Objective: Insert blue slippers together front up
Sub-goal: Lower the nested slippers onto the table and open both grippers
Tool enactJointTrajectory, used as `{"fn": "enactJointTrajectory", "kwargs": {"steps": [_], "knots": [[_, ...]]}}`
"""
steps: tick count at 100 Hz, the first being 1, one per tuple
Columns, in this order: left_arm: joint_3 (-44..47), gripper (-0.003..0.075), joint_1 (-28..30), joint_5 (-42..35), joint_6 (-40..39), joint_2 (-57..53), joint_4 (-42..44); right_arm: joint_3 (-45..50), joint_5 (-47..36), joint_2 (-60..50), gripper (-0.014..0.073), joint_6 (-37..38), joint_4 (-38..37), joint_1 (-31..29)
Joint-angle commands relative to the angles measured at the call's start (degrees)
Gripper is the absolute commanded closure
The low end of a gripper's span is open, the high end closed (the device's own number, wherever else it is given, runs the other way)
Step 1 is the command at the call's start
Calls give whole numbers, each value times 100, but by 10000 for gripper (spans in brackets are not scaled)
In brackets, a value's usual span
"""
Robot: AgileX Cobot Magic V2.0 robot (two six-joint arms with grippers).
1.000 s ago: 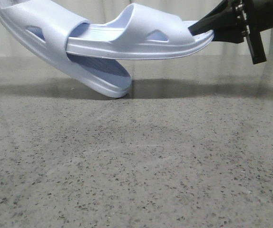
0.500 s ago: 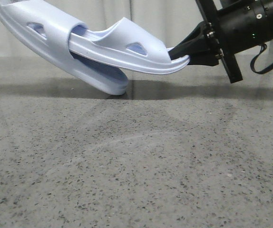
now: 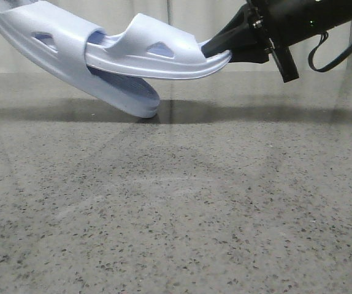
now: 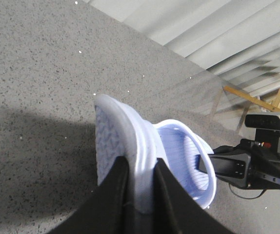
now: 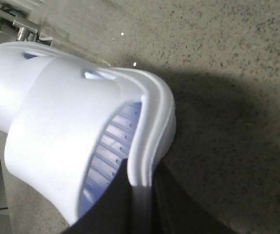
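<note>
Upper left of the front view: both blue slippers are airborne above the bench, already partly nested. Outer slipper is held tilted, heel end lowest and just above the bench surface at centre-left. Inner slipper lies nearly level, its heel end pushed under the outer one's strap, its toe pointing toward the right.

Right gripper: fingers pinched narrow on the toe rim of the inner slipper; right wrist view confirms the two dark fingers clamping that rim edge. Left gripper: out of frame in the front view, but the left wrist view shows its fingers closed tight on the rim of the outer slipper, sole tread facing the bench.

Judgement: insertion is underway, not complete. The inner strap is not yet seated under the outer strap.

To finish well:
- Drive the right arm along the outer footbed's line, toward upper left of the front view, not straight across; match the two tilts first.
- Keep the left arm rigid as a backstop so the foam does not flex away.
- Watch the low heel; it is near the bench and could drag.
- Rim grips are thin, so push slowly to avoid slipping off.
</note>
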Motion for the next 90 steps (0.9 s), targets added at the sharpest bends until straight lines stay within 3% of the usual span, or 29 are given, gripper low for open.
{"fn": "enactJointTrajectory", "kwargs": {"steps": [1,14,43,55,72,90], "knots": [[-138,705,-198,1150,-38,-202,-331,-223,1562,-297,570,-127,302,48],[-138,705,-198,1040,1,-202,-308,-223,1885,-297,501,-119,253,-282],[-138,705,-198,611,1,-202,-81,-223,2103,-329,489,77,0,-1143],[-138,705,-198,409,1,-202,-29,-223,2103,-329,434,172,-105,-1439],[-138,705,-208,315,1,-202,-18,-223,2103,-329,321,295,-127,-1696],[-138,705,-393,216,72,-81,-29,-223,2103,-329,317,305,-192,-1748]]}}
